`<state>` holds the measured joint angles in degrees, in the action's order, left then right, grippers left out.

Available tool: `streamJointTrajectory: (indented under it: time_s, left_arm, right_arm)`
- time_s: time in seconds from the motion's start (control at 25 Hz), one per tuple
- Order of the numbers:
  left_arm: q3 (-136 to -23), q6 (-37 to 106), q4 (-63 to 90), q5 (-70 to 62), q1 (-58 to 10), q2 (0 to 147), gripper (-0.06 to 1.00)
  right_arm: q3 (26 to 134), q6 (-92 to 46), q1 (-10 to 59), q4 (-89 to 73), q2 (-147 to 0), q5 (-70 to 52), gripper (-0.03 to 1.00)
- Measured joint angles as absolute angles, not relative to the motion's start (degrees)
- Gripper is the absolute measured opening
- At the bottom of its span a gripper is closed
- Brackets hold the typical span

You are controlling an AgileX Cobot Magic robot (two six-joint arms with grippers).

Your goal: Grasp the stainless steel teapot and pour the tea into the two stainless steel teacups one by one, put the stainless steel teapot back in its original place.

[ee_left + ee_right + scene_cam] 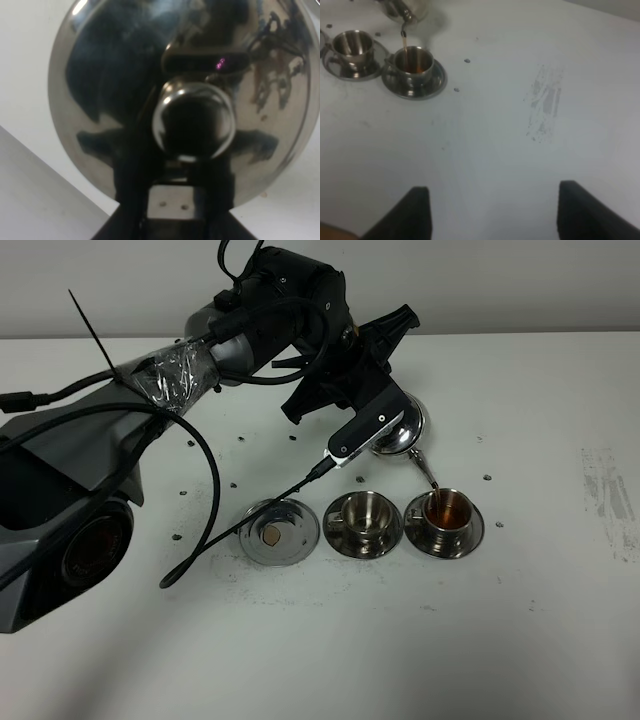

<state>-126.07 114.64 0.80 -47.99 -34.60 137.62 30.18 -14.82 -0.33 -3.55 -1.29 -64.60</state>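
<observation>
My left gripper (384, 400) is shut on the loop handle of the stainless steel teapot (402, 430) and holds it tilted above the table. The thin spout (426, 472) points down into the right teacup (447, 510), and a reddish-brown stream of tea (404, 42) falls into that teacup (415, 62). This cup holds brown tea. The other teacup (363, 514) stands just left of it on its saucer; no tea shows in it. The original place, a flat steel dish (283, 533) with a tan spot, lies bare further left. In the left wrist view the teapot lid (192, 122) fills the picture. My right gripper (497, 215) is open over bare table.
A black cable (215, 530) hangs from the left arm and passes over the table near the flat dish. Small dark specks dot the white table around the cups. A scuffed grey patch (545, 102) marks the table right of the cups.
</observation>
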Motion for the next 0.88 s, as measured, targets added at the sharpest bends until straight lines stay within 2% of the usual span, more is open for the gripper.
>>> streamJointTrajectory:
  time_s: [0.88]
  left_arm:
    - [-126.07,114.64,0.00,-47.56,-34.87,136.98,0.21]
  right_arm:
    - [30.18,-16.16,-0.33,-3.55,-1.29,-64.73,0.55]
